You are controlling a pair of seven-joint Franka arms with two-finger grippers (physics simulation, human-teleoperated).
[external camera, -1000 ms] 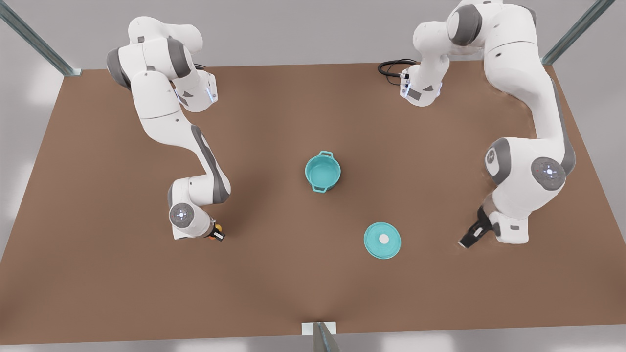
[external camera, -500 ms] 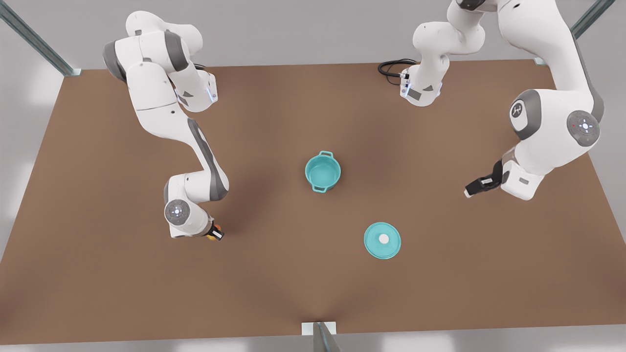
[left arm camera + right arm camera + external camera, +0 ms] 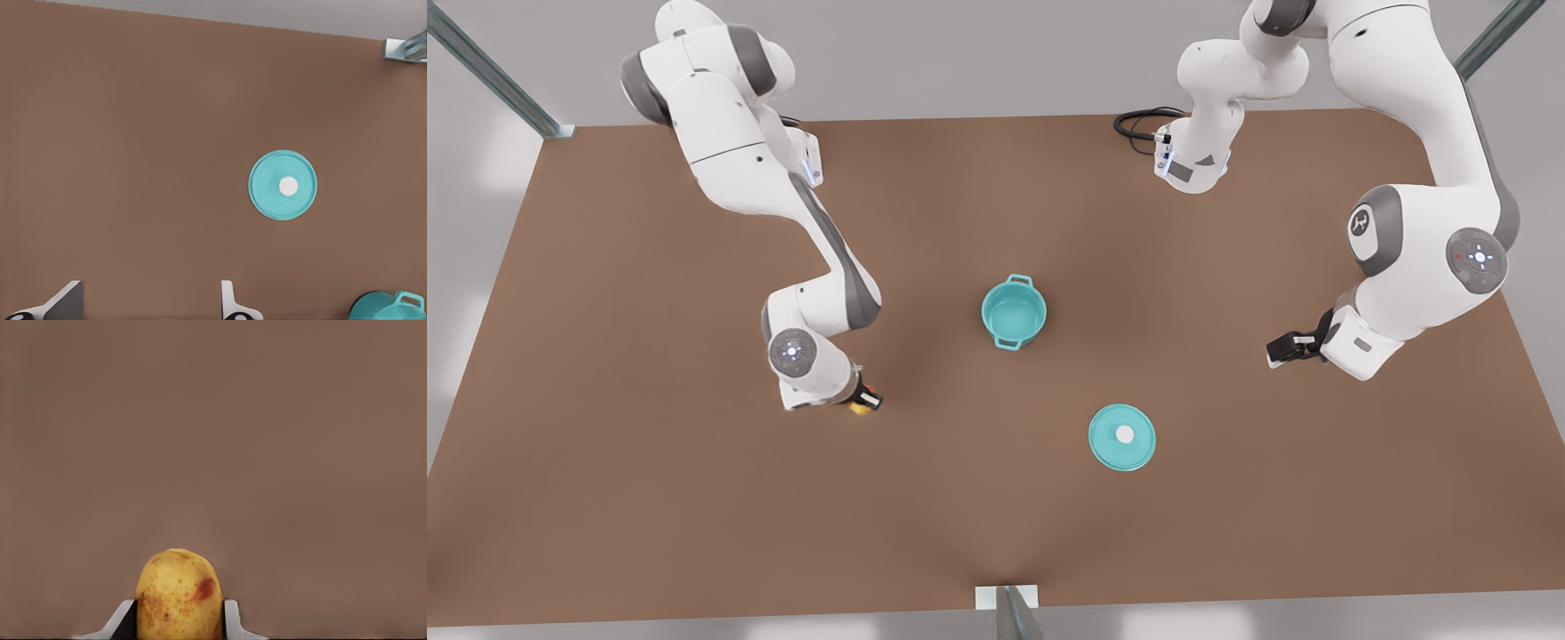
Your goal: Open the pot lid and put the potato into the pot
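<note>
The right gripper point(image 3: 865, 404), on the front view's left, has its fingers clamped on the potato point(image 3: 179, 595) for carrying to the uncovered pot point(image 3: 1014, 312); the pot lid point(image 3: 1121, 436) lies aside on the tabletop point(image 3: 649, 498), and the left gripper point(image 3: 1282, 349) waits, fingers wide

Matt brown table point(image 3: 649, 498), speckled potato point(image 3: 179, 597) skin.

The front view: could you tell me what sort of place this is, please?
Probably a simulated robot test cell: a bare brown table with metal frame posts at its corners, carrying just a pot, its lid and a potato.
</note>
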